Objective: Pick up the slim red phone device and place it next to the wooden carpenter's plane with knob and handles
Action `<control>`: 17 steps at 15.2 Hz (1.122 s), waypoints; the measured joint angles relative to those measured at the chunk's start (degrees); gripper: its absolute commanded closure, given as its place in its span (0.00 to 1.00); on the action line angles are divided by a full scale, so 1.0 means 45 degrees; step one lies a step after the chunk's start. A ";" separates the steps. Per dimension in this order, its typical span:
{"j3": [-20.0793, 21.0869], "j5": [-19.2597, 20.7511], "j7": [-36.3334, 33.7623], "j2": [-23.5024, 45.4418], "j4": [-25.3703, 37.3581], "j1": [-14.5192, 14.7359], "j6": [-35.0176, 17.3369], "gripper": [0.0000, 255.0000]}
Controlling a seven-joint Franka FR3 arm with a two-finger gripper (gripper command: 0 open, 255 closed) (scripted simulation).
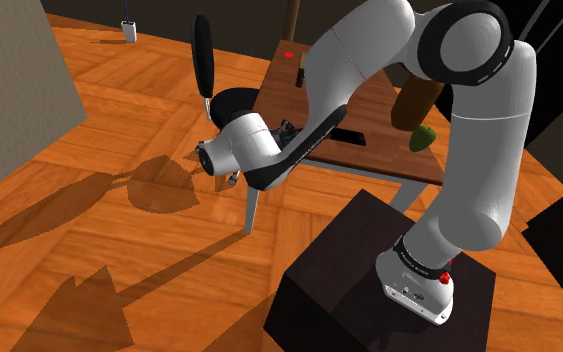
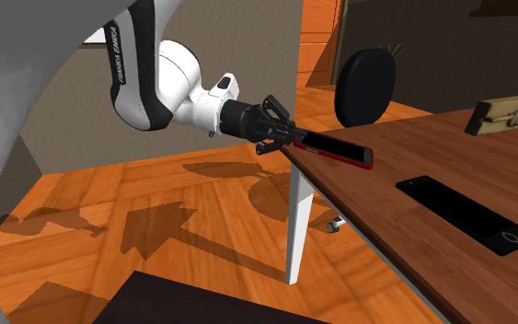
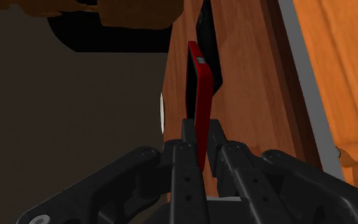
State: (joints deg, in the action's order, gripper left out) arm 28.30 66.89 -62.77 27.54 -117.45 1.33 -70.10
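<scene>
The red phone (image 2: 338, 148) is being gripped edge-on between the gripper's (image 2: 282, 138) clenched fingers (image 3: 189, 137), over the table's (image 2: 413, 155) near corner; whether it is touching the tabletop is unclear. The plane (image 2: 514, 113) is lying well apart at the far side, cut off by the second exterior view's right edge.

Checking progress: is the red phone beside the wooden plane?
No, the end effector holds the red phone far from the wooden plane.
</scene>
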 measured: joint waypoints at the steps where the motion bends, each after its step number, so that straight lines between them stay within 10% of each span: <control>1: 0.0049 -0.0055 0.0103 -0.0204 -0.0087 -0.0025 0.0023 1.00; 17: 0.0320 -0.0146 0.2053 -0.2312 -0.0209 -0.0375 0.0295 1.00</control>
State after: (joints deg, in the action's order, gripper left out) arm 29.74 66.23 -53.52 17.14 -118.39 -0.36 -68.77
